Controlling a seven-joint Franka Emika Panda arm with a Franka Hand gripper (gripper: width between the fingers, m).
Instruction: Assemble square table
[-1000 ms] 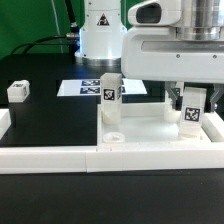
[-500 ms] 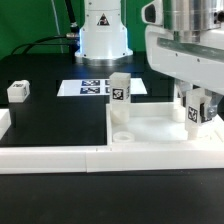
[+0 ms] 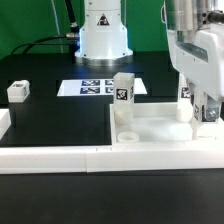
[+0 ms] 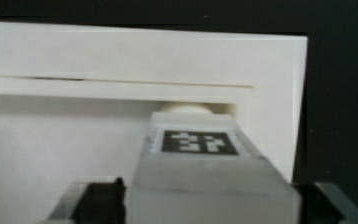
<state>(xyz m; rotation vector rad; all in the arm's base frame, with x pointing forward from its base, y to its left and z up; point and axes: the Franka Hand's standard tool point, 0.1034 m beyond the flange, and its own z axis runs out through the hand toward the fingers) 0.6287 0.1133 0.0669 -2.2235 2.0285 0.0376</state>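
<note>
The white square slab (image 3: 160, 128) lies at the exterior view's right, with a round socket (image 3: 127, 135) at its near left corner. One tagged leg block (image 3: 122, 92) stands upright on its far left corner. My gripper (image 3: 206, 112) is over the slab's right side, shut on a second tagged leg block (image 3: 210, 108). In the wrist view that leg block (image 4: 202, 165) fills the gap between my gripper's (image 4: 211, 205) dark fingers (image 4: 101, 200), above the slab's raised rim (image 4: 140, 85). A third leg block (image 3: 18, 90) lies on the black table at far left.
The marker board (image 3: 92, 87) lies flat behind the slab, in front of the arm's white base (image 3: 103, 35). Long white border bars (image 3: 60, 158) run along the front edge, with a short piece at the left (image 3: 4, 122).
My gripper has moved toward the exterior view's right with the leg block in it. The slab and the leg standing on it have slid right as well.
</note>
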